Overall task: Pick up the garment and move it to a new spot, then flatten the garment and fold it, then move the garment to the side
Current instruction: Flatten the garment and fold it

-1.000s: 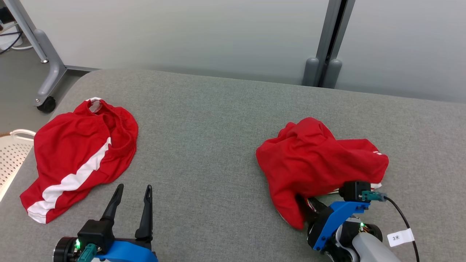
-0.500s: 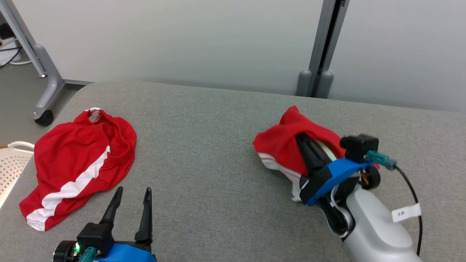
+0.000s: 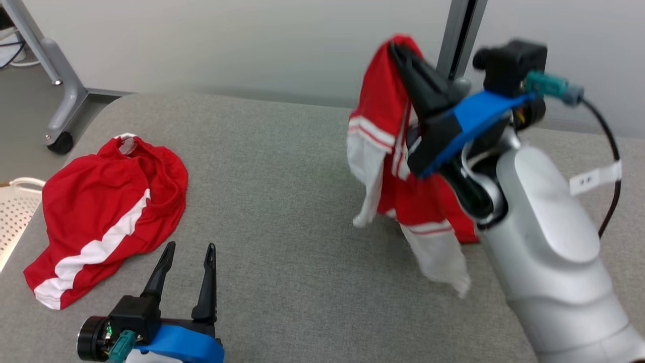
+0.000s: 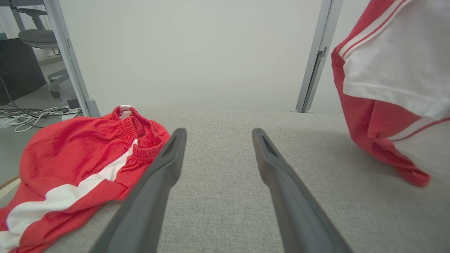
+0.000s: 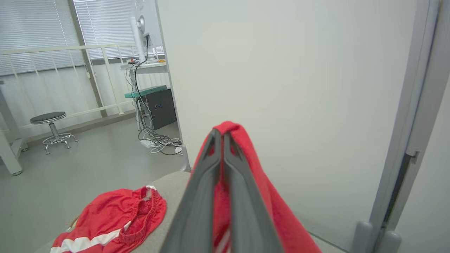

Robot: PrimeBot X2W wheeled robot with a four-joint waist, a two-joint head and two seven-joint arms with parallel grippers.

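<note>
**Head view**
- Right gripper [image 3: 397, 49]: jaws clamped on one bunched fold of the held garment [image 3: 418, 204], high over the right half of the grey padded table [image 3: 282, 201]. The red body and white panels hang below it in a twisted column.
- Left gripper [image 3: 190, 247]: jaws apart and empty, low at the near edge, just beside the red shorts [image 3: 106, 217].
- Risk, as I judge it: the pinch is small, so a quick swing could let the cloth slide out. The grey post [image 3: 461, 30] stands close behind my right wrist and a careless turn could strike it.
- Count: two grippers, two garments (one in the air, one crumpled at the table's left end), one white basket [image 3: 15, 212] off the left edge.

**Left wrist view**
- The left gripper frames bare padding. The red shorts lie to its left and the held garment hangs at the upper right.
- The held garment's lowest red lobe sits at or just over the surface. I cannot tell whether it touches.
- Risk: a trailing hem could catch on the padding and bunch up, making the flattening harder. Carrying too far left could drop it onto the red shorts and tangle the two.
- Count: two garments.

**Right wrist view**
- The right gripper is pressed together, with red cloth draped over its tips and running down behind.
- Count: one stool [image 5: 52, 119], one tangle of cables [image 5: 154, 140].
</note>
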